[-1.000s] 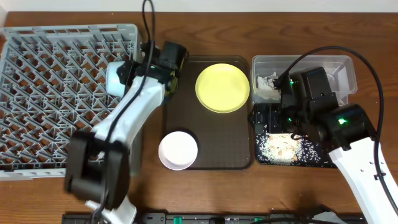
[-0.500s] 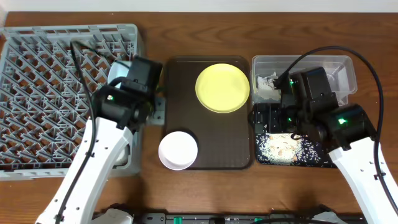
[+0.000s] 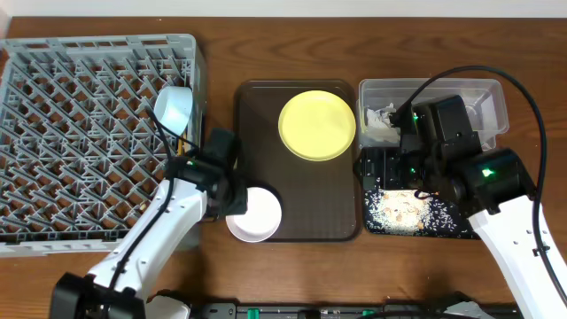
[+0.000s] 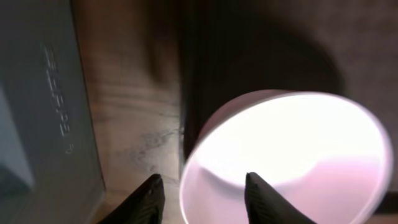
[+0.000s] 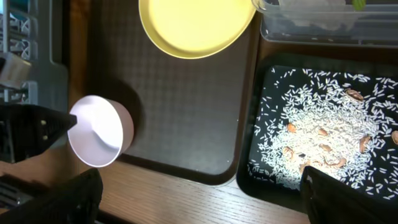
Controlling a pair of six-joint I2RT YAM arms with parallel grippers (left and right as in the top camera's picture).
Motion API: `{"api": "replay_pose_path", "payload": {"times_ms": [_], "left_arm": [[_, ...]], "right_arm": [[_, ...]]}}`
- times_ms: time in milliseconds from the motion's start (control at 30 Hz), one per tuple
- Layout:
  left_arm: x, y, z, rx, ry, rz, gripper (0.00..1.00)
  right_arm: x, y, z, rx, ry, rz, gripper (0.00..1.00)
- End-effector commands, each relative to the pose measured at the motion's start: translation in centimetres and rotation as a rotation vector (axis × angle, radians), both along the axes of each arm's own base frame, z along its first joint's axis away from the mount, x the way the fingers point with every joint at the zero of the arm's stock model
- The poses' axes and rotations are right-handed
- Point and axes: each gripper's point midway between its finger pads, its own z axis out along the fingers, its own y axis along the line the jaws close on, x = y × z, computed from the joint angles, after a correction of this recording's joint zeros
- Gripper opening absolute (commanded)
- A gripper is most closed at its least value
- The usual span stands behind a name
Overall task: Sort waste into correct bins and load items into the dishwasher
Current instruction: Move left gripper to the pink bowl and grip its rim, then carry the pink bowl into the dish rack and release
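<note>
My left gripper [image 4: 202, 198] stands open astride the near rim of the white-pinkish bowl [image 4: 292, 149], one finger inside and one outside, with a gap still showing. Seen from overhead, this bowl [image 3: 257, 213] sits at the front left corner of the brown tray [image 3: 301, 190]. A light blue bowl [image 3: 174, 108] lies tilted at the right edge of the grey dish rack [image 3: 80, 133]. The yellow plate [image 3: 317, 124] rests on the brown tray. My right gripper [image 5: 199, 205] hangs wide open and empty above the bins at the right.
A clear tub [image 3: 487, 93] at the back right holds crumpled tissue [image 3: 381, 122]. In front of it a black tray [image 3: 443, 230] carries rice-like crumbs [image 5: 317, 130]. The right arm [image 3: 461, 159] hovers over both bins.
The left arm left the blue bowl in the rack and swung forward and right to the white-pinkish bowl, its jaws narrowing. The right arm has not moved.
</note>
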Motion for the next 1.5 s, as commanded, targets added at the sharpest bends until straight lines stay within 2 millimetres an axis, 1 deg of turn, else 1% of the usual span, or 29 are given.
{"api": "replay_pose_path", "payload": {"times_ms": [0,100,167,267,300,367,433,533,567,600,667,733,800,867,900,1000,1100,1233,1333,1467], "left_arm": [[-0.2,0.9,-1.1,0.050,0.021,0.030,0.41],[-0.8,1.1,-2.5,0.060,0.055,0.040,0.39],[-1.1,1.2,-3.4,0.069,0.080,0.039,0.32],[-1.2,1.3,-3.7,0.072,0.091,0.039,0.15],[-1.1,1.1,-3.4,0.064,0.089,0.038,0.11],[-0.9,0.8,-2.7,0.047,0.083,0.037,0.08],[-0.5,0.5,-1.5,0.033,0.068,0.037,0.06],[0.4,0.2,1.4,0.019,0.024,0.032,0.06],[0.9,0.3,2.8,0.026,-0.005,0.030,0.06],[1.4,0.7,4.1,0.046,-0.036,0.032,0.06],[2.3,2.3,6.9,0.132,-0.115,0.050,0.06],[3.3,5.2,9.9,0.283,-0.212,0.084,0.06],[4.0,8.7,13.0,0.478,-0.326,0.141,0.06],[4.2,12.1,16.1,0.675,-0.440,0.231,0.06],[4.2,13.0,17.1,0.734,-0.473,0.268,0.06],[4.2,14.4,18.4,0.837,-0.519,0.321,0.06],[4.4,15.7,19.7,0.985,-0.554,0.348,0.06],[5.4,16.4,20.4,1.134,-0.579,0.355,0.06],[6.3,16.6,20.1,1.247,-0.550,0.311,0.06],[7.3,16.8,18.1,1.349,-0.456,0.227,0.06]], "right_arm": [[0.0,0.0,0.0,-0.002,0.000,0.005,0.99],[0.0,0.0,0.0,-0.002,0.000,0.005,0.99],[0.0,0.0,0.0,-0.002,0.000,0.005,0.99],[0.1,0.0,0.0,-0.002,-0.001,0.005,0.99],[0.1,0.0,0.0,-0.002,-0.001,0.005,0.99],[0.1,0.0,0.0,-0.002,-0.001,0.005,0.99],[0.1,0.0,0.0,-0.002,-0.002,0.004,0.99],[0.1,0.0,0.0,-0.001,-0.002,0.005,0.99],[0.1,0.0,0.0,-0.001,-0.002,0.005,0.99],[0.1,0.0,0.0,-0.001,-0.002,0.005,0.99],[0.1,0.0,0.0,-0.002,-0.001,0.005,0.99],[0.0,0.0,0.0,-0.002,-0.001,0.005,0.99],[0.1,0.0,0.0,-0.002,-0.001,0.005,0.99],[0.1,0.0,0.0,-0.001,-0.003,0.005,0.99],[0.1,0.0,0.0,0.000,-0.005,0.005,0.99],[0.4,0.1,0.2,0.003,-0.015,0.005,0.99],[0.5,0.1,0.2,0.005,-0.021,0.005,0.99],[0.5,0.1,0.2,0.006,-0.023,0.005,0.99],[0.6,0.1,0.3,0.007,-0.026,0.005,0.99],[0.7,0.2,0.3,0.008,-0.030,0.005,0.99]]}}
